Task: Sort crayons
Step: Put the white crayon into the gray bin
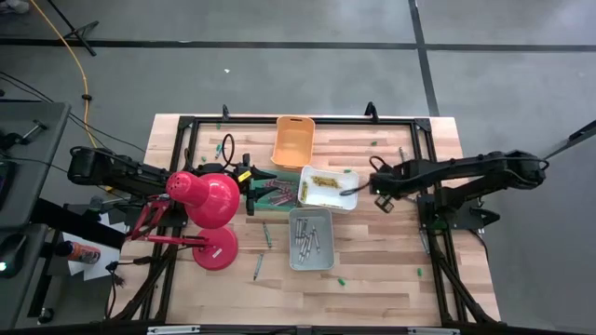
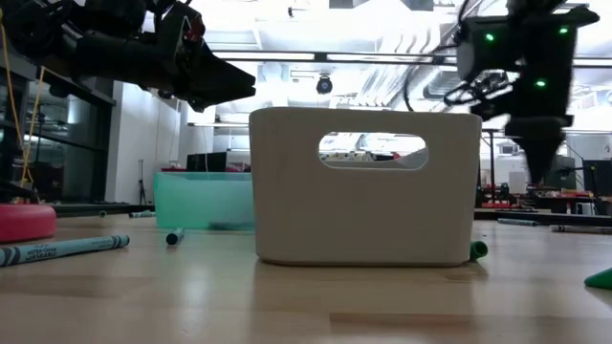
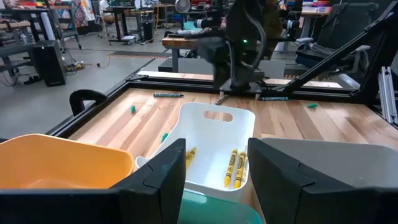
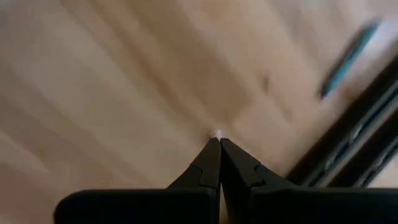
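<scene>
On the left of the bench [image 1: 391, 270] a red lamp [image 1: 209, 200] stands over the left arm, whose left tool [image 1: 253, 177] hangs with its fingers partly open and nothing between them, just above the teal bin [image 1: 279, 194] holding reddish crayons [image 1: 275, 197]. That pose looks like a wait, or a release into that bin. The orange bin [image 1: 292, 141] sits behind, seemingly still empty. Next comes the white bin [image 3: 211, 146] with the yellow crayons [image 3: 235, 168] lying inside, and in front of it the grey bin [image 1: 310, 239] of grey crayons [image 1: 305, 237], so colours appear grouped by bin. A few loose crayons [image 1: 264, 234] lie on the wood nearby, unsorted. Farthest right, the right tool [image 4: 217, 140] is pinched fully together, empty, its tip close to bare wood just beside the white bin, perhaps after missing a stick.
</scene>
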Controlling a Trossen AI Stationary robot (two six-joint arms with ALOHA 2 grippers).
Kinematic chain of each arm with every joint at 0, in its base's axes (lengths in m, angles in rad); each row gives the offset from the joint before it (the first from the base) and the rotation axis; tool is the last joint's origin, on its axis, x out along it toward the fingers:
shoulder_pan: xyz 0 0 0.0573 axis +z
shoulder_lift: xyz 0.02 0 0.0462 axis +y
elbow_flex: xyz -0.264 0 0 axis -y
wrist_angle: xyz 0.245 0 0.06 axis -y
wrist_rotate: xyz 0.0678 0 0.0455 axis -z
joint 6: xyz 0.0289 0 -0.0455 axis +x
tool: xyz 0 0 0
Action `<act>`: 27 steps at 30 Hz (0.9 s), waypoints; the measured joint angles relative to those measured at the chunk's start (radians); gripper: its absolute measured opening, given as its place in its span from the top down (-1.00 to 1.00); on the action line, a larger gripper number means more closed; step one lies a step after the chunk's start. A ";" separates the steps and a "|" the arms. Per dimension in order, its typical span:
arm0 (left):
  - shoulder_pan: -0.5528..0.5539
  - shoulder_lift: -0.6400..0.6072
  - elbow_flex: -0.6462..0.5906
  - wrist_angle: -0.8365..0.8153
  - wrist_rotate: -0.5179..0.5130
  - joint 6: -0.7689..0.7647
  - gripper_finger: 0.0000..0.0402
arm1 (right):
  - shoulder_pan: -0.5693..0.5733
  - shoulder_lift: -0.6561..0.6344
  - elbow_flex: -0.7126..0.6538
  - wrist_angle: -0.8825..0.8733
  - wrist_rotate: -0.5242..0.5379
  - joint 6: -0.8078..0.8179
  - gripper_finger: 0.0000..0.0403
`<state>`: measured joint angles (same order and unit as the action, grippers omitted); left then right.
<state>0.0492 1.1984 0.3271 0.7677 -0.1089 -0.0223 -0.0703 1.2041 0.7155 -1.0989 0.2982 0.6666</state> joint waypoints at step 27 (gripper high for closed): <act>0.003 0.000 0.000 0.000 -0.003 0.016 0.20 | -0.240 0.002 -0.189 0.168 -0.192 -0.046 0.22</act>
<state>0.0525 1.1984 0.3271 0.7681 -0.1123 -0.0063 -0.3107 1.2060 0.5264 -0.9314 0.1060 0.6206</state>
